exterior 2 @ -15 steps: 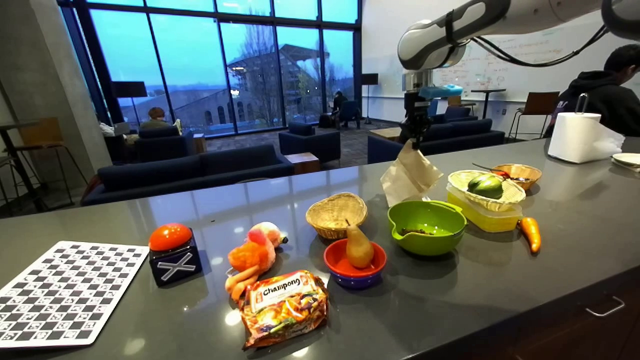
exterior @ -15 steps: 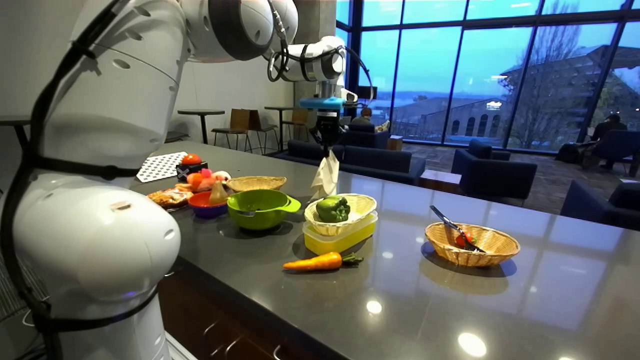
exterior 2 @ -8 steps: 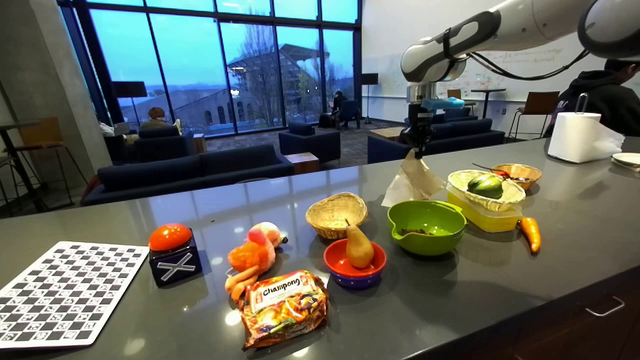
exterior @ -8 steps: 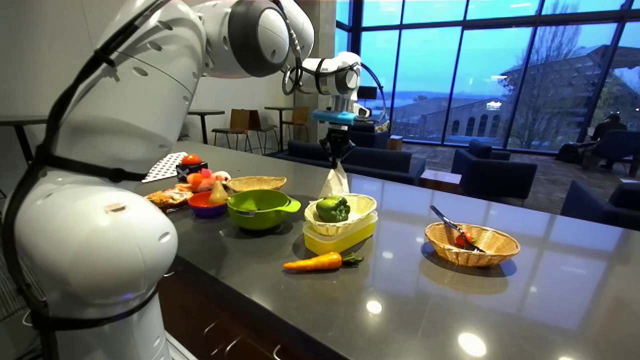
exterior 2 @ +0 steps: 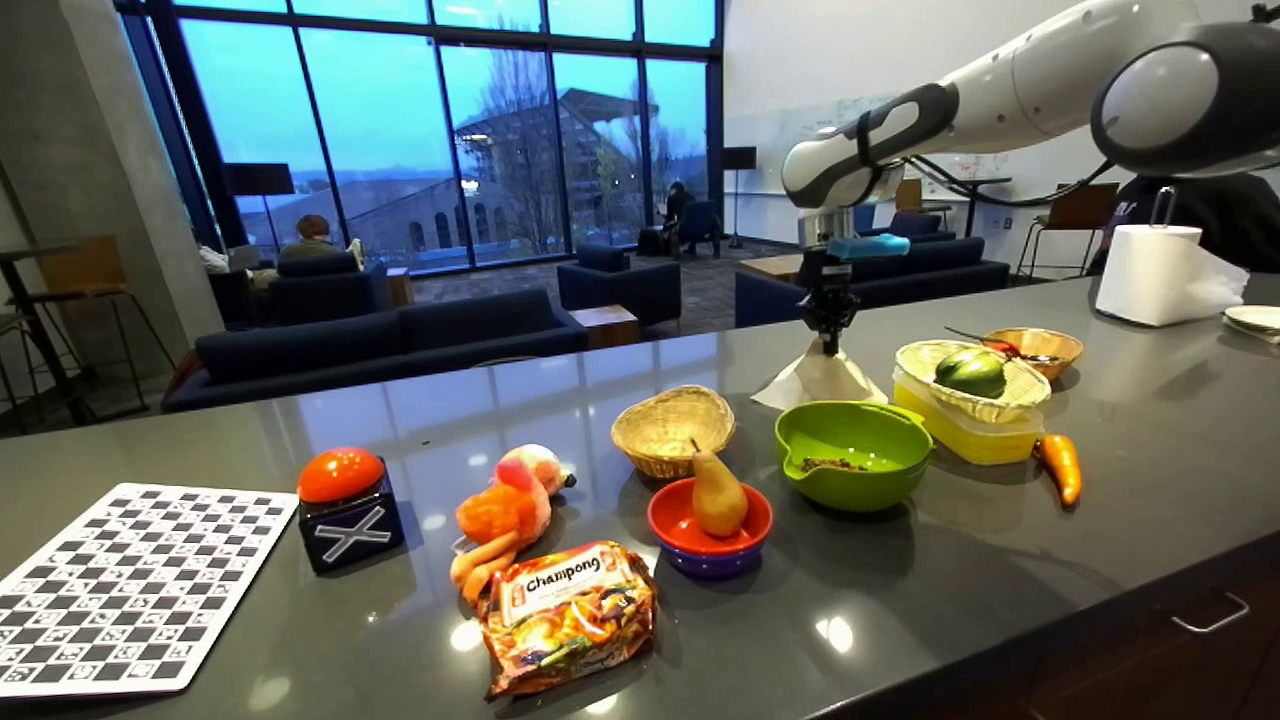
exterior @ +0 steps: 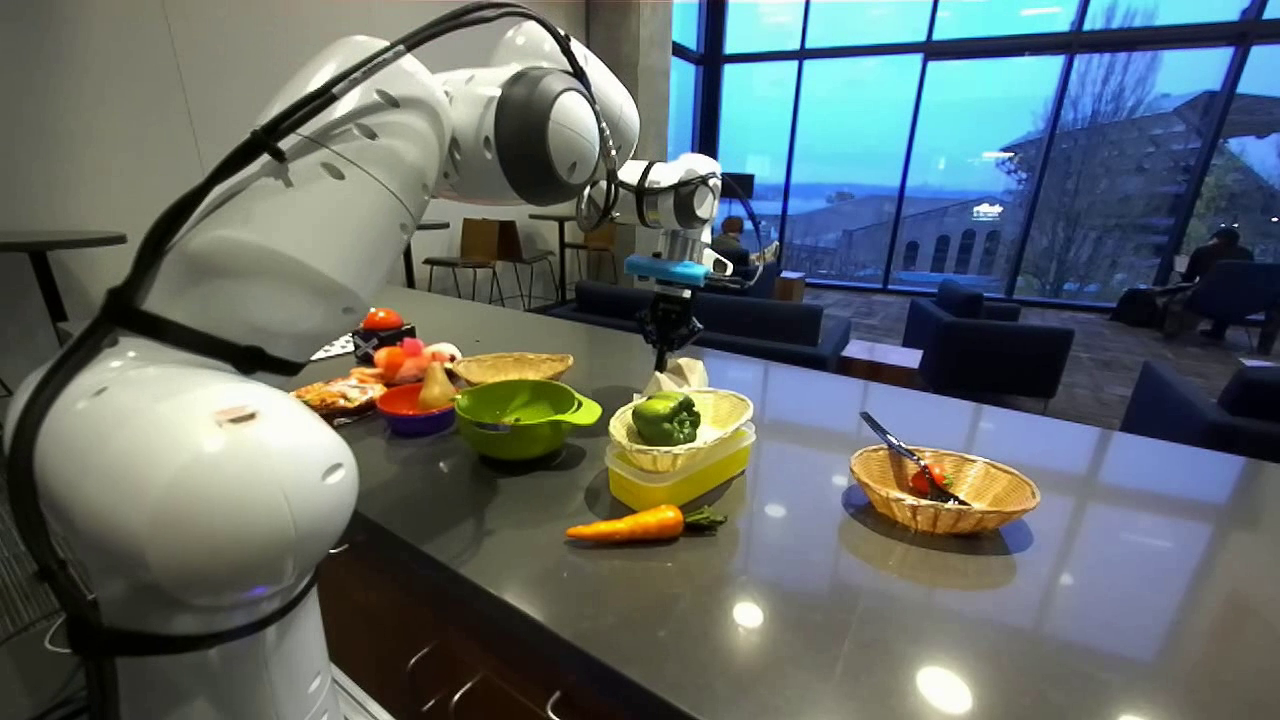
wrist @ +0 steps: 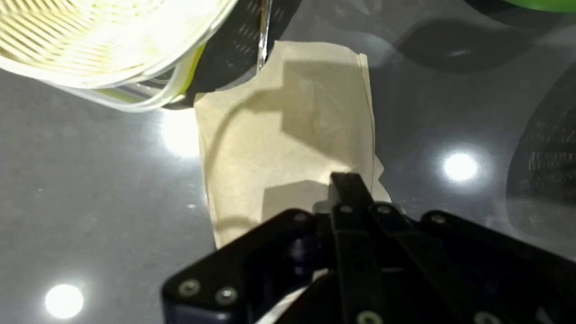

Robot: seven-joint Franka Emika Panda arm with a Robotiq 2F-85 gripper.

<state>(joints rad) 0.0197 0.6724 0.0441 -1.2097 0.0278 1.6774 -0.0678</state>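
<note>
My gripper (exterior 2: 829,348) is shut on the raised middle of a tan paper napkin (exterior 2: 805,382), also seen in the wrist view (wrist: 252,144). The napkin spreads like a tent below the fingertips (wrist: 346,176), its lower edges at the dark counter. In an exterior view the napkin (exterior: 682,374) is partly hidden behind the pale basket (exterior: 725,408). The basket holds a green pepper (exterior: 667,418) and sits on a yellow container (exterior: 680,485). A thin shiny metal piece (wrist: 264,36) lies by the napkin's edge. A green bowl (exterior 2: 850,490) stands in front of the napkin.
A carrot (exterior: 640,524) lies by the yellow container. A wicker basket (exterior: 940,515) holds a red item and a dark-handled utensil. An empty wicker basket (exterior 2: 670,430), red bowl (exterior 2: 690,515) with pear (exterior 2: 718,495), noodle packet (exterior 2: 570,620), plush toy (exterior 2: 510,500) and buzzer (exterior 2: 345,510) stand around.
The gripper has moved down with the napkin still in its fingers. The napkin has gone from hanging above the counter to spreading out low on it.
</note>
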